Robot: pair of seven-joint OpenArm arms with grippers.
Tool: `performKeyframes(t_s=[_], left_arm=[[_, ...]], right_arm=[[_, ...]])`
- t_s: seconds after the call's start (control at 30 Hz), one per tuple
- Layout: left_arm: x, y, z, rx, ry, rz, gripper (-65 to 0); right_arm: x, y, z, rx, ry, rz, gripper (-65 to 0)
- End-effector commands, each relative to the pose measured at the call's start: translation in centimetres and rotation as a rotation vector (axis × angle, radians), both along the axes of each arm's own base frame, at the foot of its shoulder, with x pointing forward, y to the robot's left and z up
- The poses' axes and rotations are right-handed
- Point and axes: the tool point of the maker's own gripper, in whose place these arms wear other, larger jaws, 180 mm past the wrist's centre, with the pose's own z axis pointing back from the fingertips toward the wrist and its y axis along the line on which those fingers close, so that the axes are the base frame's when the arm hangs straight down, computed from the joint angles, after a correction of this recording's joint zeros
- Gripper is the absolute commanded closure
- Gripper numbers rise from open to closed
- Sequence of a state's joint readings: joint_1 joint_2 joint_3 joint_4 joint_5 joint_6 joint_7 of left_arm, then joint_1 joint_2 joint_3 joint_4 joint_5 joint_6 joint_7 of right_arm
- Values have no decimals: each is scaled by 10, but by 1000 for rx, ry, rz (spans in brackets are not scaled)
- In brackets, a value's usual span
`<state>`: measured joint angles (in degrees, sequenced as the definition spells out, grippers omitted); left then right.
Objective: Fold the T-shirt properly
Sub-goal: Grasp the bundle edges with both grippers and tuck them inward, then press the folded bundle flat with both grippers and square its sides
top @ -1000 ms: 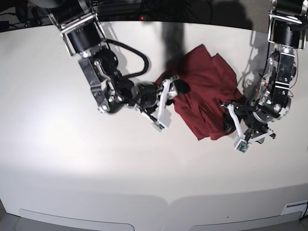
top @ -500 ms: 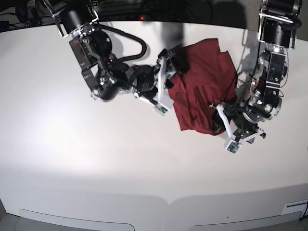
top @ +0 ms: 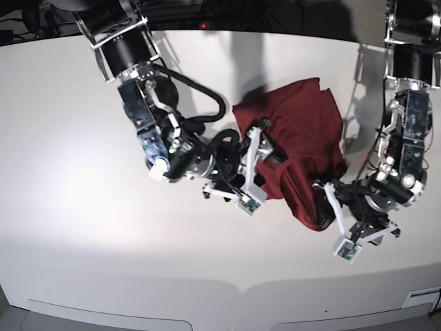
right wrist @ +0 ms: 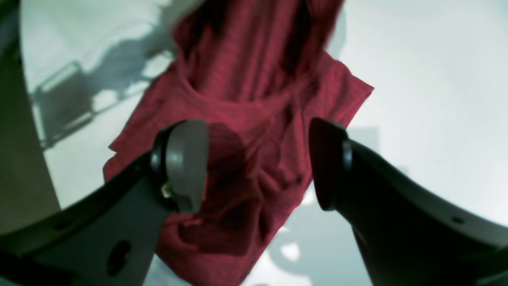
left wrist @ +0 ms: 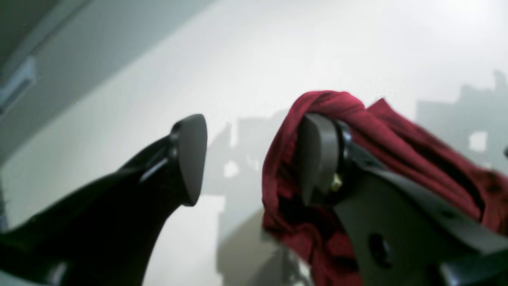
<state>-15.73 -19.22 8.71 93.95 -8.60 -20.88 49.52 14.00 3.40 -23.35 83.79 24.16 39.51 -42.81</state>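
Observation:
The maroon T-shirt (top: 300, 134) lies bunched and wrinkled on the white table (top: 103, 234), right of centre. My right gripper (top: 264, 160) is at its left edge. In the right wrist view this gripper (right wrist: 258, 165) is open, and the T-shirt (right wrist: 254, 107) lies past the gap between its fingers. My left gripper (top: 325, 201) is at the cloth's near right corner. In the left wrist view this gripper (left wrist: 254, 159) is open too. A fold of the T-shirt (left wrist: 401, 139) hangs over one finger (left wrist: 317, 159); the other finger (left wrist: 192, 159) is bare.
The right arm's links and a black cable loop (top: 200, 89) reach across the table's back left. The left arm's column (top: 406, 117) stands at the right edge. The table's curved front edge (top: 241, 286) runs along the bottom.
Both grippers have moved toward the table's front, and the shirt has shifted with them. Its back part is now more spread out. Neither gripper's opening has changed.

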Motion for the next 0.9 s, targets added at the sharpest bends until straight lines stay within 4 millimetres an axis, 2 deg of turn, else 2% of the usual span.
performKeyframes(t_s=[0.0, 0.07, 0.2, 0.37, 0.43, 0.6, 0.7, 0.87], left_arm=[[7, 4, 16, -9, -39, 5, -350], [2, 6, 11, -33, -15, -5, -350], [-8, -6, 4, -119, 25, -43, -350], [-23, -40, 9, -298, 98, -163, -350], [-29, -44, 6, -307, 133, -187, -350], [-37, -27, -7, -234, 199, -163, -350], [-48, -24, -16, -247, 237, -163, -350], [-78, -20, -56, -225, 265, -134, -350]], right_arm=[[11, 10, 20, 53, -42, 8, -396], [12, 17, 22, 66, -39, 11, -396], [19, 28, 37, 102, -86, 6, -396], [43, 34, 42, 82, -204, -26, -396], [53, 35, 36, 65, -204, -32, -396], [76, 31, 15, -17, -169, -38, -396], [86, 29, 7, -21, -145, -49, -396], [83, 20, -38, -118, -41, -48, -396]])
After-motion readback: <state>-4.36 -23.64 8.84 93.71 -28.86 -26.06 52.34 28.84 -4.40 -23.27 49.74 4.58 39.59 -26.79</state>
